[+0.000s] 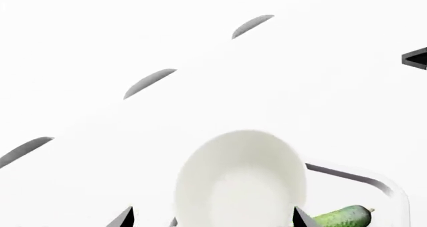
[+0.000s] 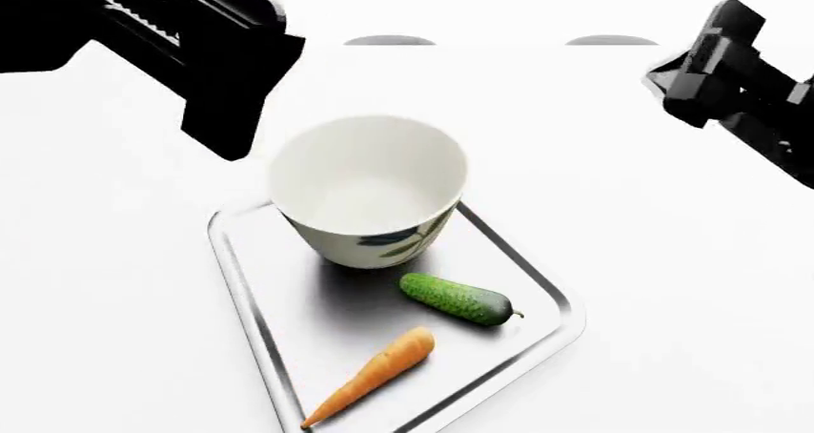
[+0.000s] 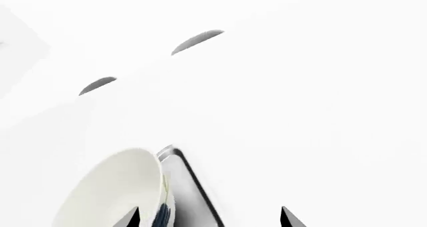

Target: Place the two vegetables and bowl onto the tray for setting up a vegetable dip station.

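The tray (image 2: 540,285) is showing brushed, reflective metal, the bowl (image 2: 369,180) is looking like glossy glazed ceramic, the cucumber (image 2: 456,298) is appearing bumpy, and the carrot (image 2: 376,371) is looking matt.

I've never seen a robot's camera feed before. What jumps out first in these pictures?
A deep cream bowl with a dark leaf pattern stands at the far end of a silver tray on an all-white surface. Nearer the camera on the same tray lie a bumpy green cucumber and a slim orange carrot, apart from each other. Two black robot arms frame the scene from the upper corners, both clear of the tray.
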Motion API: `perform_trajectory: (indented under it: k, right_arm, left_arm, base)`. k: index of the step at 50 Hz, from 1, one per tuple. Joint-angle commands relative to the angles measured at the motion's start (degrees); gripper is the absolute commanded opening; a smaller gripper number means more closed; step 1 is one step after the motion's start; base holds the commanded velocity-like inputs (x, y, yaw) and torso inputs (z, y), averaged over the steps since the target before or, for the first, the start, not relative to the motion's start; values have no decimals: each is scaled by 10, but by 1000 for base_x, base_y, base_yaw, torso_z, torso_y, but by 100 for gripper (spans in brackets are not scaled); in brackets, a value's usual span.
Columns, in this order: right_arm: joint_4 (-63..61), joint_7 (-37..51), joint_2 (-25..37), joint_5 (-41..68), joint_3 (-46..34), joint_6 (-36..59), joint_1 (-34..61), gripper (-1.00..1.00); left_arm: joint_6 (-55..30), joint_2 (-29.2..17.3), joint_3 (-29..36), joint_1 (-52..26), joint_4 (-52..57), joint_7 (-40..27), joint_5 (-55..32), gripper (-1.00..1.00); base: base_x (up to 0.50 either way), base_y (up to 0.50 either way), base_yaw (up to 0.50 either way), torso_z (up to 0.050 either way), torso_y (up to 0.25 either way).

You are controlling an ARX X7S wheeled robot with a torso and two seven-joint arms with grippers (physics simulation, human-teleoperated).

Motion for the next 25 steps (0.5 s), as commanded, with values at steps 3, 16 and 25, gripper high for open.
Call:
perform_trajectory:
  k: [3,16,25]
  right_arm:
    - [-154,69,39,32,29,14,55,100]
    - [-322,133,65,55,80,-12,125,100]
    - [-483,155,75,59,133,-79,139,100]
  left_arm:
    - [27,-34,8,-54,56,-68,-17,100]
    - [118,-105,-86,-58,230,-96,-39,100]
    - [265,-195,-183,5,429,-90,-75,100]
  base:
    - [0,0,0,0,0]
    - [0,0,0,0,0]
    - [0,0,0,0,0]
